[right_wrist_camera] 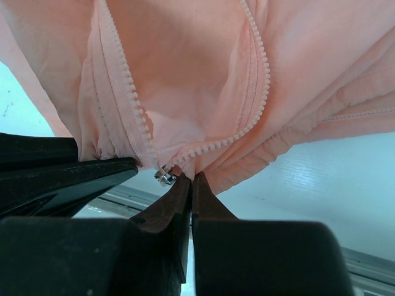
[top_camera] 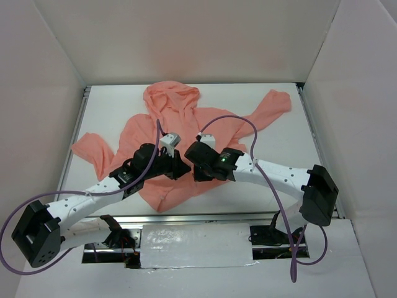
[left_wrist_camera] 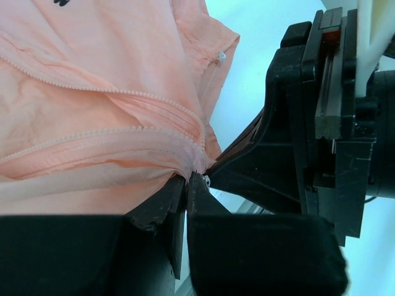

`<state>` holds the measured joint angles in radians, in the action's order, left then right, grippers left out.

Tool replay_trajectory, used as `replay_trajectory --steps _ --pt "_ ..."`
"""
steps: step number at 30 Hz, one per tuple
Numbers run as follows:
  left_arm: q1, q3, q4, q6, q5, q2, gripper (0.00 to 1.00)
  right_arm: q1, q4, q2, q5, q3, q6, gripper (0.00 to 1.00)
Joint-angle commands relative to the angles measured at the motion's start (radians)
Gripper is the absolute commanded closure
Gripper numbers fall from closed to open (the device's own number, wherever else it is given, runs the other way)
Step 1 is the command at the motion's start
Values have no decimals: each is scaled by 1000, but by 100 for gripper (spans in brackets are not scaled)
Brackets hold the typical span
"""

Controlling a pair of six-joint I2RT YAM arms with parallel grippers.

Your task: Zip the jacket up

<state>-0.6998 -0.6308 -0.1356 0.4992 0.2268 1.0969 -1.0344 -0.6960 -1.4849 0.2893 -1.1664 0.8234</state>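
The salmon-pink hooded jacket point(top_camera: 180, 136) lies spread on the white table, hood at the far side, front open. Both grippers meet at its lower front. My left gripper point(top_camera: 181, 167) is shut on the hem fabric beside the zipper's bottom end point(left_wrist_camera: 188, 176). My right gripper point(top_camera: 193, 162) is shut on the jacket's hem point(right_wrist_camera: 192, 176) right next to the small silver zipper slider point(right_wrist_camera: 164, 176). The two rows of zipper teeth point(right_wrist_camera: 256, 92) spread apart above the slider. The right gripper's black body point(left_wrist_camera: 308, 123) fills the right of the left wrist view. A dark chest mark point(left_wrist_camera: 60, 2) shows at the top edge.
White walls enclose the table on three sides. A metal rail point(top_camera: 205, 217) runs along the near edge in front of the arm bases. The jacket's sleeves reach out to the left point(top_camera: 90, 149) and the far right point(top_camera: 273, 102). Purple cables point(top_camera: 248, 133) loop over both arms.
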Motion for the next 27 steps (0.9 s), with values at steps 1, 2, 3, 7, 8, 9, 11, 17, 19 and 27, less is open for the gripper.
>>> replay_trajectory --steps 1,2,3,7,8,9,11,17,19,27 --pt "-18 -6 -50 -27 -73 -28 100 -9 -10 18 -7 -12 36 100" --pt "-21 -6 -45 -28 -82 -31 100 -12 -8 21 -6 -10 43 100" --pt "-26 -7 -36 -30 -92 -31 100 -9 -5 29 -4 -7 48 100" --pt "-35 -15 -29 -34 -110 -26 100 -9 1 37 -10 -7 59 100" --pt "-40 -17 -25 -36 -116 -23 100 -9 0 37 -6 -9 60 100" --pt "-46 -18 -24 -36 -124 -22 100 -9 -10 32 -1 -16 65 100" --pt "-55 -20 -13 -37 -145 -22 100 -9 -28 23 14 -25 72 100" --pt "-84 -26 17 -34 -207 -31 100 -9 -79 -3 47 -59 118 100" --pt "-93 -36 34 -30 -222 -31 100 -10 -99 -11 67 -78 132 100" --pt "-122 -52 70 -14 -280 -37 100 -10 -120 -46 76 -113 145 100"
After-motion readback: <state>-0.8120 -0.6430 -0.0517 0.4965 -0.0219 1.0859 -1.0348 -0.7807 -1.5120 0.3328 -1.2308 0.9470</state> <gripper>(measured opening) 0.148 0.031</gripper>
